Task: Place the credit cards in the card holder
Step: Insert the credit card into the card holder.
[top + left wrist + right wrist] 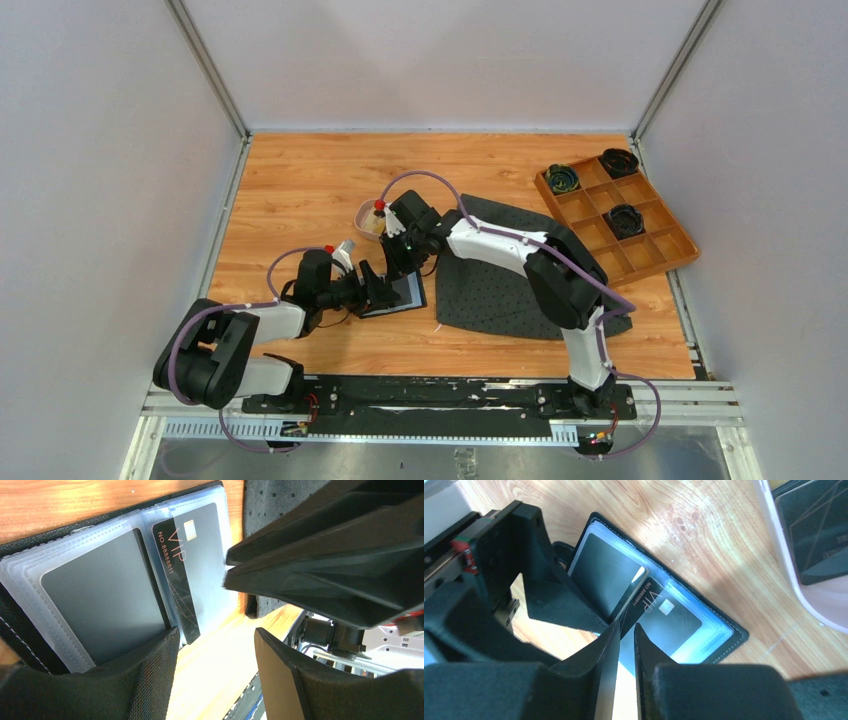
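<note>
The black card holder (407, 296) lies open on the wood, its clear sleeves up. A grey card (105, 600) fills the left sleeve. A black credit card (192, 555) marked VIP sits partly in the right sleeve, one dark strip of it still outside. My right gripper (626, 626) hangs over that card's end with only a narrow slit between its fingers, and nothing shows in the slit. My left gripper (215, 632) is open, one finger (150, 680) over the holder's left page and bare table between the jaws. Another black card (819, 535) lies in the pinkish tray (784, 565).
The pinkish tray (362, 212) stands just behind the holder. A dark mat (500, 285) lies to the holder's right under the right arm. An orange-brown compartmented box (655, 250) with dark round items sits at the far right.
</note>
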Tool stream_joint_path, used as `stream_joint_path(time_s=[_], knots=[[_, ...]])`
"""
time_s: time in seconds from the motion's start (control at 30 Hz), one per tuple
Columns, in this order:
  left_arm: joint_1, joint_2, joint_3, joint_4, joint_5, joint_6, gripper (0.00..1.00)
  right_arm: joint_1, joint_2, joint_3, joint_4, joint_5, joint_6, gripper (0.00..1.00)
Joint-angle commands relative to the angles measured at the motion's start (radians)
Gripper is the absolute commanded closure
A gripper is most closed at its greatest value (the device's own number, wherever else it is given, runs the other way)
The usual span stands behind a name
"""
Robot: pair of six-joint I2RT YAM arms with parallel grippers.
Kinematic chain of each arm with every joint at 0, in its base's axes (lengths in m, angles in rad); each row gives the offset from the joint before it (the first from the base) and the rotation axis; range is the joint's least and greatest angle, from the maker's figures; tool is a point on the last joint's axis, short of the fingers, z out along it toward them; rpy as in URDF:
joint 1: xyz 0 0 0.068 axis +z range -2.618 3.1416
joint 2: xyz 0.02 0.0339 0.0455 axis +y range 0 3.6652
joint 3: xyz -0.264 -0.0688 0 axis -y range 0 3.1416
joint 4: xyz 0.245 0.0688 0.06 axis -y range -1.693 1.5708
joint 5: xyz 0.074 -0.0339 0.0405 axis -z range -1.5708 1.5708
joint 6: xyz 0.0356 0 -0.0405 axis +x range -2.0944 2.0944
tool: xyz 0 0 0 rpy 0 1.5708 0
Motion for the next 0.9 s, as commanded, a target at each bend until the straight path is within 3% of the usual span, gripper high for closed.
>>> stream_joint_path(time_s=[0.0,0.37,0.87], knots=[[0.000,0.011,0.003,-0.063,-0.044,0.010,0.36,-0.028,-0.074,-0.043,-0.020,0.008,-0.068,0.79],[-0.002,0.031,0.049,-0.063,-0.024,-0.005,0.34,-0.094,-0.113,-0.137,-0.025,0.206,-0.135,0.80],[-0.039,0.129,0.135,-0.063,-0.022,0.001,0.34,-0.095,-0.018,-0.131,-0.066,0.124,-0.123,0.82]])
